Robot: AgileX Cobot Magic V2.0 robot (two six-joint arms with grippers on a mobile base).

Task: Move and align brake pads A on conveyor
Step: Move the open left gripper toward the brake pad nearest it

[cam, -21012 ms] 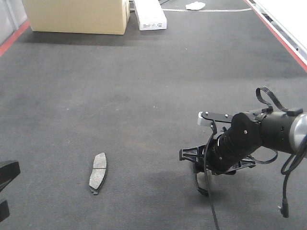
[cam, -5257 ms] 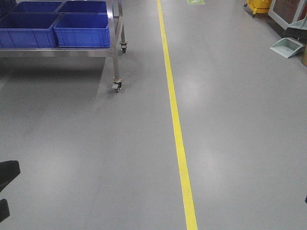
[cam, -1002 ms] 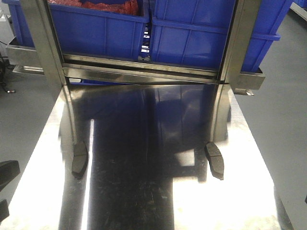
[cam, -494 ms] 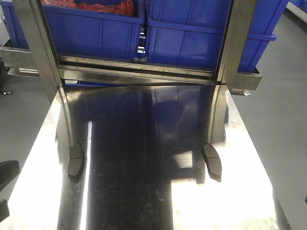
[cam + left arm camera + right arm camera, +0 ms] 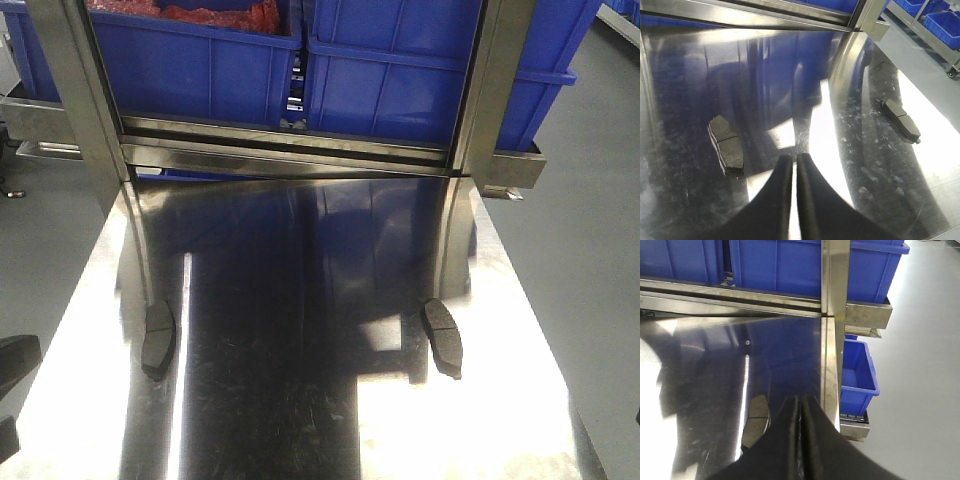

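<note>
Two dark grey pads lie flat on a shiny steel table, well apart and roughly level with each other. The left pad sits near the table's left side and the right pad toward its right. Each lies lengthwise, pointing away from the robot, with a groove across its middle. Nothing touches either pad.

The left tool hangs over the table near its left edge, to the left of the left pad. Its dark fingers are drawn together to a thin slit, with nothing gripped. The right tool is likewise pinched narrow and holds nothing. Its wrist view shows it above the table's right side, with a pad partly hidden just left of its fingers.

Behind the table, two steel uprights rise from a steel crossbar. Large blue bins stand side by side past them, the left one showing red contents at its rim. The uprights and bins are mirrored in the polished tabletop. A smaller blue bin sits lower down, beyond the table's right edge, above a grey floor.
</note>
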